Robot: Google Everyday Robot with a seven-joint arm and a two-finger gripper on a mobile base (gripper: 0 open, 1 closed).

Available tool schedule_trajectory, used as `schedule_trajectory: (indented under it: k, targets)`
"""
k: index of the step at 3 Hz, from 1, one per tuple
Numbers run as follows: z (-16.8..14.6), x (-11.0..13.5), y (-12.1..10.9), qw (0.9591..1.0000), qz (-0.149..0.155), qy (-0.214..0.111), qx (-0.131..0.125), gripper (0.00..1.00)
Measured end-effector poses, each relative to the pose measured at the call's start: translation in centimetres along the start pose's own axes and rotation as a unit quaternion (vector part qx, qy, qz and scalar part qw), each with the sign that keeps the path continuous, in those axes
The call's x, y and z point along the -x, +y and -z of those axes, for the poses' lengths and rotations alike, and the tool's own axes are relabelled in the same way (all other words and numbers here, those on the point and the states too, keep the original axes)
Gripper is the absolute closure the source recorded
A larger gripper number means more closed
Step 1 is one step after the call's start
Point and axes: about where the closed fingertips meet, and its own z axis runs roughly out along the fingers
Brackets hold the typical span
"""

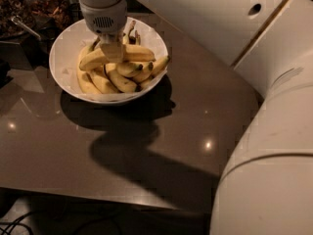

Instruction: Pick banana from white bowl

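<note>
The white bowl (pixel 62 48) stands at the back left of the brown table and holds several yellow bananas. My gripper (pixel 112 51) reaches straight down into the bowl from above, under its white wrist (pixel 101 4). Its fingers are shut on the middle of the banana (pixel 136 54), the longest one, which lies across the top of the pile from left to right. Shorter bananas with dark tips (pixel 122 82) lie beneath it. The part of the banana between the fingers is hidden.
Dark containers of snacks (pixel 29 6) stand behind the bowl at the back left. My large white arm and body (pixel 274 131) fill the right side, over the table's (pixel 195 106) right edge. The table's front edge (pixel 98 195) runs along the bottom.
</note>
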Motion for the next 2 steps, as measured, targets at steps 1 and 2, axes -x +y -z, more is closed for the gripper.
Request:
schedule_trajectory:
  k: [1,2]
  targets:
    - [2.3,-0.3,0.2,0.9993,0.000,-0.022,-0.029,1.00]
    - [5.0,-0.9,0.6,0.9978,0.002,-0.041,-0.051,1.00]
